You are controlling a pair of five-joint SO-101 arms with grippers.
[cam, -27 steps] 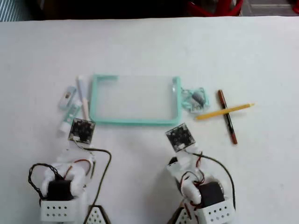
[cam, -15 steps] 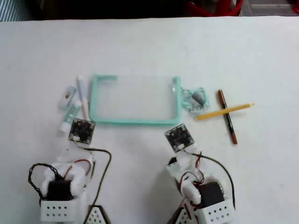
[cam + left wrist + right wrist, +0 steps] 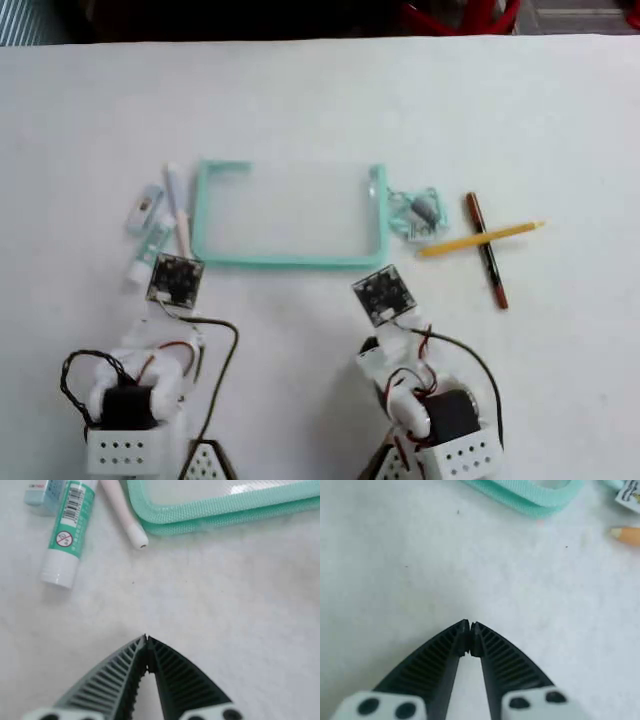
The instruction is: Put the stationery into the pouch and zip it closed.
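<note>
near the middle of the tabletop [image 3: 320, 100] lies the pouch [image 3: 290, 262], flat, clear-walled, rimmed in mint-green webbing, its far side seemingly unzipped. the left end effector [image 3: 146, 639], pinched shut on nothing, hangs toward the tabletop's near edge, just short of the glue stick [image 3: 67, 535] and pink pen [image 3: 122, 515]. it should spread wide first, then take the stick across its barrel so it cannot roll. the right end effector [image 3: 469, 625], likewise closed and empty, could steady the pouch's rim.
</note>
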